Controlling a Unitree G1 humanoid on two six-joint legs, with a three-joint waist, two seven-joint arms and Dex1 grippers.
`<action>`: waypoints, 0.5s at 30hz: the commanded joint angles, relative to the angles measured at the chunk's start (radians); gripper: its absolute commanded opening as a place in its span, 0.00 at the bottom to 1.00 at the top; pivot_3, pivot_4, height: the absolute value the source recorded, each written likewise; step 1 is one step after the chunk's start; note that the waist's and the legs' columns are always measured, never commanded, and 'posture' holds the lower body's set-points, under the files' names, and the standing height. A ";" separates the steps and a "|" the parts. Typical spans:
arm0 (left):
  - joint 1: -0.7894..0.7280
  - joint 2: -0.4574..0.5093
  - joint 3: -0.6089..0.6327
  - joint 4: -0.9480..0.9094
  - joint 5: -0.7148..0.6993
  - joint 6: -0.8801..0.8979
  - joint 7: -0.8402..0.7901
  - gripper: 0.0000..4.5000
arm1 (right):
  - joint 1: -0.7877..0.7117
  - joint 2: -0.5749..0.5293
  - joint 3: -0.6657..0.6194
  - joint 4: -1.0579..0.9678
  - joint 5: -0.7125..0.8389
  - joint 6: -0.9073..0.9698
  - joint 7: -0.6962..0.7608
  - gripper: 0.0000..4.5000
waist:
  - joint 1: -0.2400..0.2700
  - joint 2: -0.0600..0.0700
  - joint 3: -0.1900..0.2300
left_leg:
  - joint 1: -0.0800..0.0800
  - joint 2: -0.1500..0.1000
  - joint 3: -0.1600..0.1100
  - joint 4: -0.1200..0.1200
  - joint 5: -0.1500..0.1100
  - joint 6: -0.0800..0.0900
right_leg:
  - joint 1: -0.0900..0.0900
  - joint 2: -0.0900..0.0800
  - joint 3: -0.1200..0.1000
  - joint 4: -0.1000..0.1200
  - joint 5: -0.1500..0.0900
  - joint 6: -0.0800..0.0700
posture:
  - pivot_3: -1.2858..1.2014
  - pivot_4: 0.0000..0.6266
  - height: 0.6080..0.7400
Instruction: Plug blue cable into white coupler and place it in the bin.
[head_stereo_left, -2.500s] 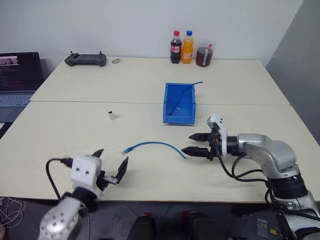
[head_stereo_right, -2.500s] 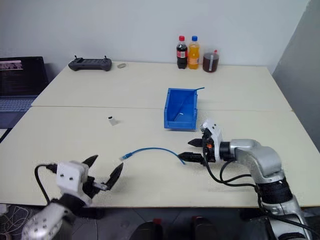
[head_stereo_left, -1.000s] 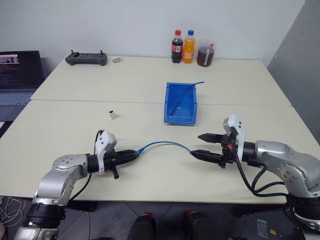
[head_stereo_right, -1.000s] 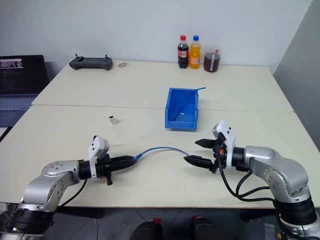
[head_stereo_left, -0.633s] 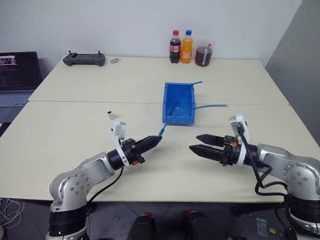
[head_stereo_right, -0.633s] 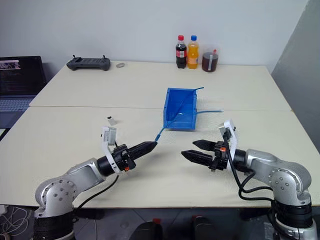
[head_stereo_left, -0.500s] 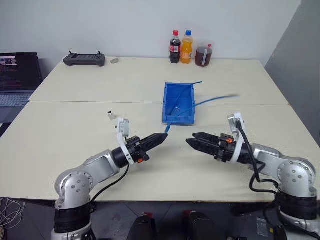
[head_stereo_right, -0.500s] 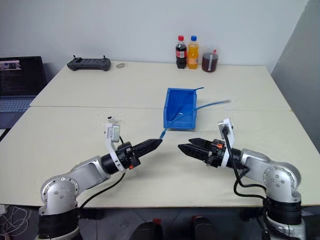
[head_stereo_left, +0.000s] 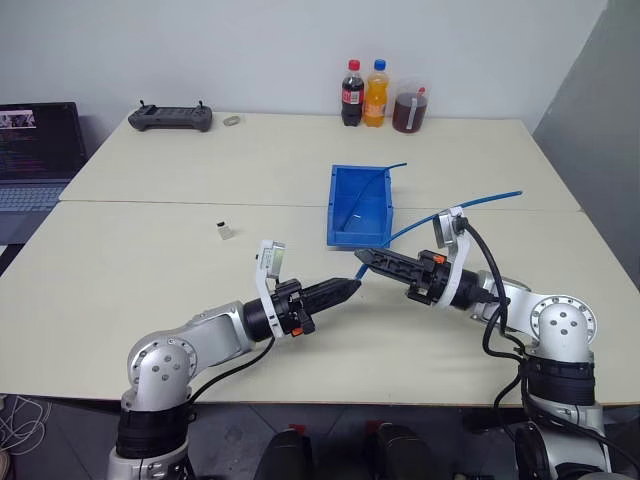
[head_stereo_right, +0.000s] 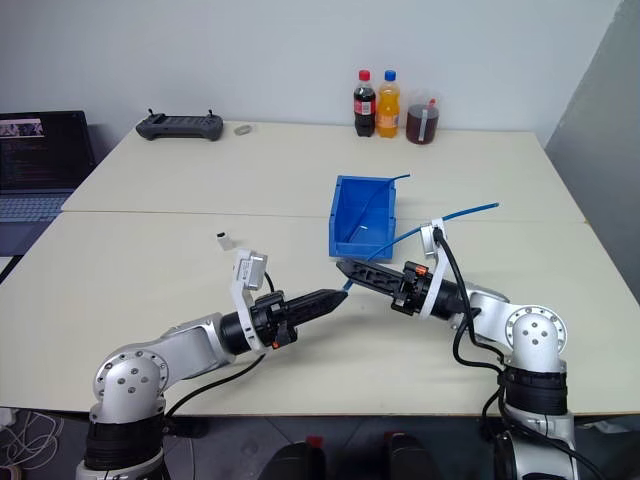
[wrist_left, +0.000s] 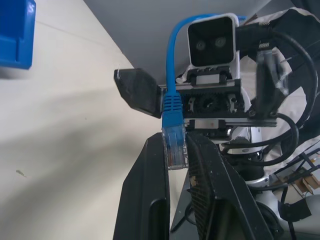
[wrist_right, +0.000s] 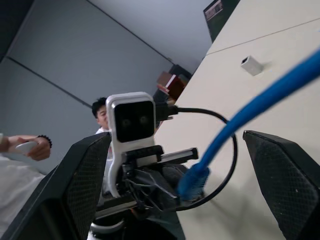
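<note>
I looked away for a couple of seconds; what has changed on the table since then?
The left gripper closed on the plug end of the blue cable and lifted it off the table toward the middle. The open right gripper swung in to face it, straddling the cable. The white coupler and bin stayed put.

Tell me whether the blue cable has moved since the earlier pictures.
Yes. The blue cable left the tabletop; the left gripper holds its plug raised, nearer the bin, its tail trailing right.
</note>
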 joint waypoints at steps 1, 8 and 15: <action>-0.006 0.007 0.000 -0.033 -0.031 -0.020 -0.014 0.05 | -0.011 -0.021 0.021 -0.032 0.055 0.016 0.025 1.00 | 0.000 0.000 0.000 | 0.000 0.000 0.000 0.000 0.000 0.000 | 0.000 0.000 0.000 0.000 0.000 0.000 | 0.52 0.24 1.00; 0.016 0.021 -0.013 -0.053 -0.029 -0.021 -0.033 0.05 | -0.017 -0.048 0.051 -0.002 0.030 0.009 0.061 0.96 | 0.000 0.000 0.000 | 0.000 0.000 0.000 0.000 0.000 0.000 | 0.000 0.000 0.000 0.000 0.000 0.000 | 0.52 0.24 1.00; 0.019 0.029 -0.015 -0.056 -0.033 -0.027 -0.036 0.05 | -0.025 -0.060 0.054 0.022 0.015 -0.001 0.081 0.65 | 0.000 0.000 0.000 | 0.000 0.000 0.000 0.000 0.000 0.000 | 0.000 0.000 0.000 -0.001 0.000 0.000 | 0.52 0.24 1.00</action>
